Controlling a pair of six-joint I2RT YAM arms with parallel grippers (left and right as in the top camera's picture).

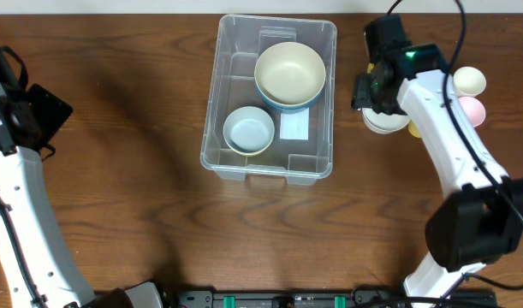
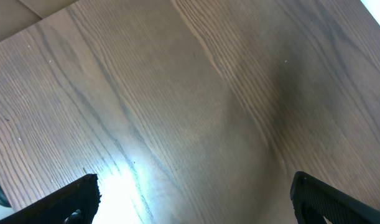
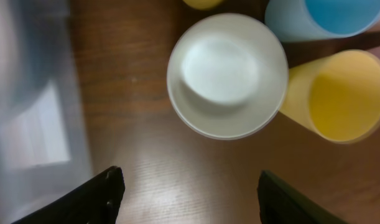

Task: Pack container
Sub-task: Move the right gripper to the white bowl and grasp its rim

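Observation:
The clear plastic container (image 1: pixel 235 51) stands at the table's middle back. It holds a large cream bowl with a blue outside (image 1: pixel 289 74) and a small pale blue bowl (image 1: pixel 249 130); a white label (image 1: pixel 294 126) shows on its base. My right gripper (image 3: pixel 193 193) is open and empty above the table, just beside a white bowl (image 3: pixel 227 74), right of the container (image 3: pixel 28 124). My left gripper (image 2: pixel 196 199) is open and empty over bare wood at the far left.
Right of the container stand a yellow cup (image 3: pixel 342 93), a blue cup (image 3: pixel 329 18), a cream cup (image 1: pixel 469 80) and a pink cup (image 1: pixel 472 109). The right arm (image 1: pixel 441 128) reaches over them.

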